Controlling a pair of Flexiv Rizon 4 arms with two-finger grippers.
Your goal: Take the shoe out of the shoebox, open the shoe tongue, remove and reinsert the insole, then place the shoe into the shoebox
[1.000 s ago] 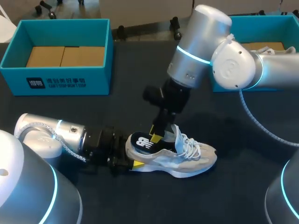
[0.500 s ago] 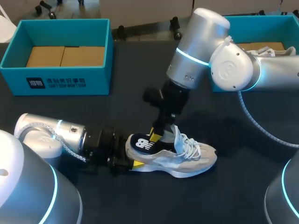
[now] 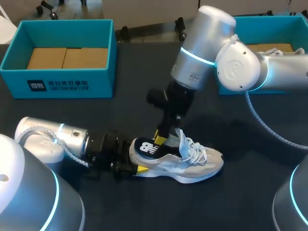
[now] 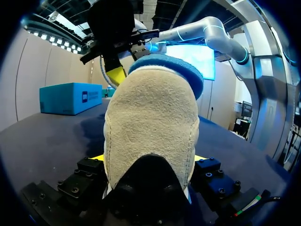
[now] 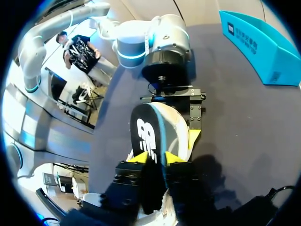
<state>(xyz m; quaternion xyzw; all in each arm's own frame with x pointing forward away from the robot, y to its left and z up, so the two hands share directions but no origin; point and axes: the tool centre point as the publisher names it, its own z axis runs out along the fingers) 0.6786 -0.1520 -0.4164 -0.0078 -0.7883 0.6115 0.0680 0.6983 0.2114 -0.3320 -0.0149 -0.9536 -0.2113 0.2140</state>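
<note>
On the dark tabletop point(image 3: 250, 202), near its front edge, the left end effector point(image 4: 148, 158) clamps the heel of a beige lace-up sneaker point(image 3: 192, 166). The right end effector point(image 3: 160, 140) pinches its black, white-logoed insole point(image 3: 147, 148) at the collar. Guide the insole lengthwise, heel held firm.

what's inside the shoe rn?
A black insole sits in the heel opening, its rear part pinched by the fingers of the right gripper. The tongue and gripper hide the toe interior.
</note>
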